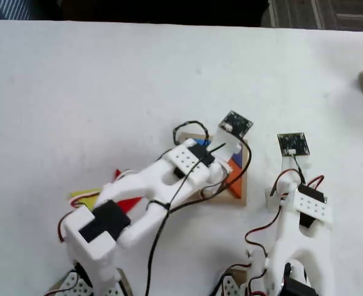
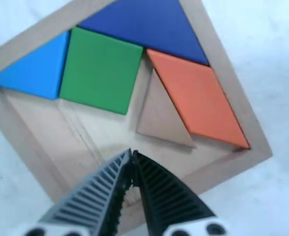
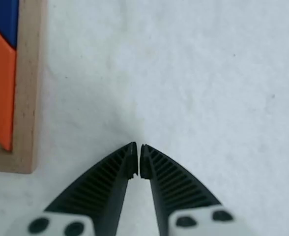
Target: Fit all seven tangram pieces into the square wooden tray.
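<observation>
Square wooden tray (image 2: 224, 73): we count four coloured pieces (image 2: 100, 69) seated, three outstanding; fingers of left gripper (image 2: 132, 157) and right gripper (image 3: 138, 150) together, empty.

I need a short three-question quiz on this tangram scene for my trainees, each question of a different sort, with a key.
1. True or false: the green square lies inside the wooden tray.
2. Multiple choice: the right claw is shut above
A. the orange piece
B. the bare table beside the tray
C. a red piece
3. Fill the gap with "inside" or "outside": in the high view, the yellow piece lies ___ the tray.

Key: 1 true; 2 B; 3 outside.
</observation>
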You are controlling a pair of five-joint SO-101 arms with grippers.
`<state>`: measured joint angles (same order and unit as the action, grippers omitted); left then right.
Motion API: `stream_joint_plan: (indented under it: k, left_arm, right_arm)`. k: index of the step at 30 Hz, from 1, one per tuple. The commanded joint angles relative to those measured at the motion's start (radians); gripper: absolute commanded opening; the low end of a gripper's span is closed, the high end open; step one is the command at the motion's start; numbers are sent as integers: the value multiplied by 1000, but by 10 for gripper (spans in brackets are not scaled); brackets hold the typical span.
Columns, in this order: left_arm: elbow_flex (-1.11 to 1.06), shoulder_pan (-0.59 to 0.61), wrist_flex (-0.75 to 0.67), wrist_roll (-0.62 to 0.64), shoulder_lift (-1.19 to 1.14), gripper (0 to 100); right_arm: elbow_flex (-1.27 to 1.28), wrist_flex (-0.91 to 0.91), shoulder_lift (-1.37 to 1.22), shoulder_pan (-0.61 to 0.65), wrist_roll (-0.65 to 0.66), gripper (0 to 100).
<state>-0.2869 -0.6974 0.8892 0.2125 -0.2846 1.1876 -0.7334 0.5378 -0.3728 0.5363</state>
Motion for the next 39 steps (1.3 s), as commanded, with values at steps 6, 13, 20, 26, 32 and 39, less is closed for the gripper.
stream_joint_plan:
  k: [6,13,20,26,32,39]
  left_arm:
    - [0,-74,-32,6,45,23]
    - [5,-85,-48,11,41,23]
    - [63,-48,-75,12,-53,23]
    - [255,-27,44,14,-188,23]
    - [293,-28,83,14,-208,23]
    - [290,-31,124,14,-163,23]
  right_arm:
    - [-6,-12,38,7,9,19]
    - [-6,-12,38,7,9,19]
    - [-6,-12,38,7,9,19]
    - [-6,-12,38,7,9,19]
    - [-6,-12,38,7,9,19]
    - [-6,-12,38,7,9,19]
